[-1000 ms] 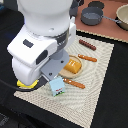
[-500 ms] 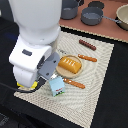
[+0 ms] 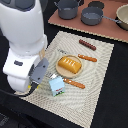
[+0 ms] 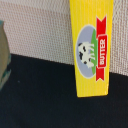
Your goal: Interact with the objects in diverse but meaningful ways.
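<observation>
**Arm swung off the plate; tool below its own housing**

Shifted since a second ago: arm (image 3: 25,47) moved away from the bread loaf (image 3: 69,65), now fully uncovered on its wooden plate (image 3: 75,73); carton (image 3: 56,85) unchanged in place. Tool wide open, with nothing gripped.

Wrist view: yellow packet (image 4: 93,44) directly below the tool, lying flat, long axis across the placemat (image 4: 35,30) edge, one end overhanging onto the dark worktop (image 4: 40,95). Red ribbon reading "BUTTER" and a cow picture on a green-grey oval face up. Pale edge of the tool's own finger at the picture border, blurred.

Exterior view, relative to the tool: carton just beside the arm housing, upright. Loaf a little farther out. Sausage (image 3: 87,44) well beyond the loaf, near the far mat edge. Two orange-handled utensils (image 3: 87,58) (image 3: 74,83) flanking the plate. Grey pots (image 3: 68,8) (image 3: 93,16) side by side, on a tray past the mat.
</observation>
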Available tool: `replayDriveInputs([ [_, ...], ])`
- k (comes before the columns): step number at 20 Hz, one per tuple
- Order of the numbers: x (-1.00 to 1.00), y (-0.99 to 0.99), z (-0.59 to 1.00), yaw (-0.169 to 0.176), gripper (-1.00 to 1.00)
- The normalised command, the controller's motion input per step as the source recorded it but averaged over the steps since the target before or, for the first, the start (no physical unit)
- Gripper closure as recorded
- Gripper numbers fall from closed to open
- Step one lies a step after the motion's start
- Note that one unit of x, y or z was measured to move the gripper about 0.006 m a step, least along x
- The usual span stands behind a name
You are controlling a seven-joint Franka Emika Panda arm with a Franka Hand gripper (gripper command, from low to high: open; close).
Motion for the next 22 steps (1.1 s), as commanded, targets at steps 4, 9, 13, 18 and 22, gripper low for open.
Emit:
replayDriveInputs([
  [4, -0.03, -0.03, -0.29, 0.023, -1.00],
  [9, -0.33, -0.01, -0.39, 0.037, -1.00],
  [13, -0.43, 0.00, -0.23, 0.050, -1.00],
  [18, -0.37, 0.00, -0.10, 0.059, 1.00],
  [22, -0.34, 0.00, -0.15, 0.054, 1.00],
])
